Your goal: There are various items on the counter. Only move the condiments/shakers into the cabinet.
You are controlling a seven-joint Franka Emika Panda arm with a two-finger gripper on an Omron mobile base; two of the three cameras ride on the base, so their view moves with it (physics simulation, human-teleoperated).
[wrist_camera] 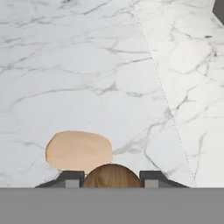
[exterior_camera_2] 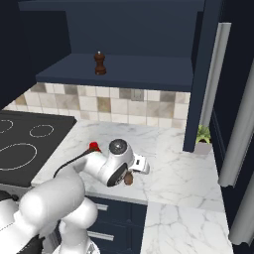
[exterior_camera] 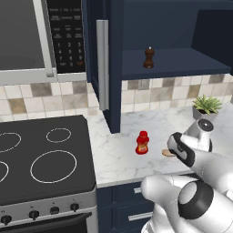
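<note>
Your gripper (wrist_camera: 111, 179) is clenched on the rounded tan-brown wooden shaker (wrist_camera: 111, 176), seemingly gripped at its top for lifting off the white marble counter (wrist_camera: 87, 65). The flat tan disc of food (wrist_camera: 78, 149) lies just beside the fingers.

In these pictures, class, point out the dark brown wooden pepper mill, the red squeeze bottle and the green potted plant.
Dark brown wooden pepper mill (exterior_camera: 149, 58), left base view, body.
Red squeeze bottle (exterior_camera: 142, 144), left base view, body.
Green potted plant (exterior_camera: 207, 104), left base view, leaves.

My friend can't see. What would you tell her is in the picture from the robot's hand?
The jaws are shut on a tan wooden shaker, seen from above at the bottom edge. Just beyond it, a flat round tan disc of food lies on the white marble counter.
</note>
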